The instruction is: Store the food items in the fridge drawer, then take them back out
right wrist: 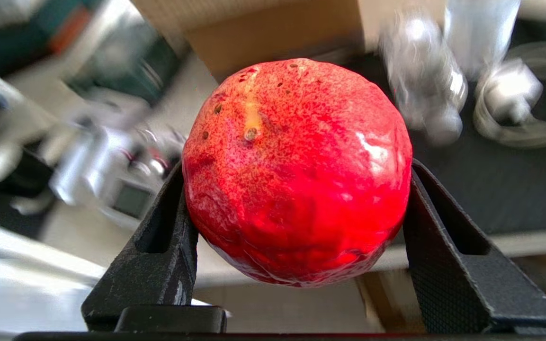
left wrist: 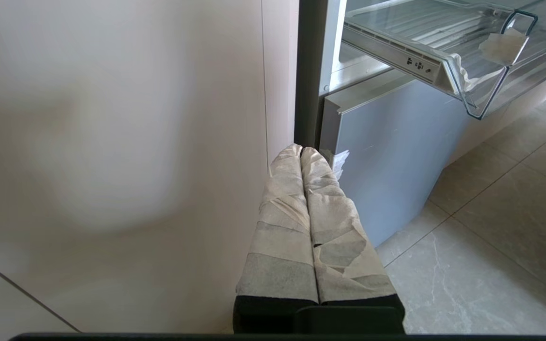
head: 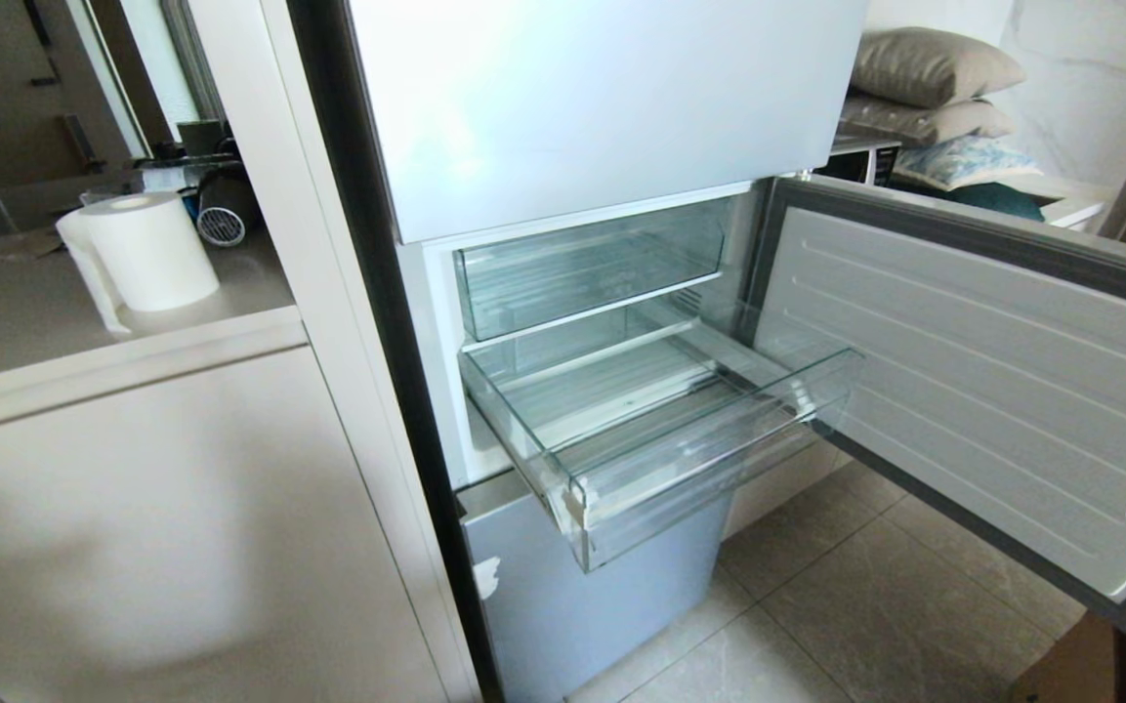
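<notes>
In the head view, the drawer [head: 680, 439] is seen pulled out of the fridge [head: 602, 107] and holds nothing; the door [head: 992, 391] is swung wide on the right. Neither arm is shown here. Open room is found only from above the drawer; the upper bin [head: 592, 268] overhangs its rear part, so a high approach far back could be clipped there. The thick front lip is a snag edge if the approach comes in low.

In the left wrist view, the left gripper [left wrist: 301, 151] is seen pressed closed and empty, parked low beside the cabinet [left wrist: 111, 142] and the fridge's lower front (no part in this step, judged).

In the right wrist view, the fruit [right wrist: 296, 173] is clamped between the two black fingers [right wrist: 159, 251] of the right gripper [right wrist: 296, 180], held at its widest part. The skin is glossy and round, so slip under a fast swing is the main risk. The background is smeared, so clearance to the door edge cannot be told.
</notes>
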Robot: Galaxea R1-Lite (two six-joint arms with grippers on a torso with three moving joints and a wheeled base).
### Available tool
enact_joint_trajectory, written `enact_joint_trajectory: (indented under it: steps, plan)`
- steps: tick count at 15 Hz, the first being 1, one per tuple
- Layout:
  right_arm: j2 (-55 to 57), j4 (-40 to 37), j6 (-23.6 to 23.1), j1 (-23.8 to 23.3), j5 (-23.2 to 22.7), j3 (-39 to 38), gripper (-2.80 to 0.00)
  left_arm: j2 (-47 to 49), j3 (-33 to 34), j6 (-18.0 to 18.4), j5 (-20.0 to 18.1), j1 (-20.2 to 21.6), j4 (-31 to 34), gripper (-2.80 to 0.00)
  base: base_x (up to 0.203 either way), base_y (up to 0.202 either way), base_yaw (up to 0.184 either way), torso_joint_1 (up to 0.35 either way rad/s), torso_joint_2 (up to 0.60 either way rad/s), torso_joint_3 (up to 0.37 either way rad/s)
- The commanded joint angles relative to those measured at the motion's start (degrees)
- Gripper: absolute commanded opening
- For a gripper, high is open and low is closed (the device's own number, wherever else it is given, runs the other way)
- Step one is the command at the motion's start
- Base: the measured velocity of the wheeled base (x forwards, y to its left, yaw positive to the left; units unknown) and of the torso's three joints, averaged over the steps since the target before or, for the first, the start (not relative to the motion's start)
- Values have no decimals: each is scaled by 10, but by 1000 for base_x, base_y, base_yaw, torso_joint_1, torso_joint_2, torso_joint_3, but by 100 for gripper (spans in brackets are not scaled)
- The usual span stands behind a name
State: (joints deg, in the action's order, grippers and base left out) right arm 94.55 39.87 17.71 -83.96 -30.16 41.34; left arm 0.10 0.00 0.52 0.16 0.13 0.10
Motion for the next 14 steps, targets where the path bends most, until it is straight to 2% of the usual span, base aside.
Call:
enact_joint_trajectory:
  steps: [1, 5, 8, 12, 13, 14]
  plan:
    - [85, -2, -10, 31, 12, 12, -280, 0, 0, 0, 0, 0, 0, -280, 0, 0, 0, 0, 0, 0]
    - [175, -5, -15, 54, 35, 53, -280, 0, 0, 0, 1, 0, 0, -280, 0, 0, 0, 0, 0, 0]
    - [234, -6, -51, 56, 41, 79, -280, 0, 0, 0, 0, 0, 0, -280, 0, 0, 0, 0, 0, 0]
    - [282, -6, -63, 56, 43, 120, -280, 0, 0, 0, 0, 0, 0, -280, 0, 0, 0, 0, 0, 0]
    - [287, -6, -68, 56, 43, 122, 0, 0, 0, 0, 0, 0, 0, -280, 0, 0, 0, 0, 0, 0]
    - [292, -6, -70, 55, 43, 127, 0, 0, 0, 0, 0, 0, 0, -280, 0, 0, 0, 0, 0, 0]
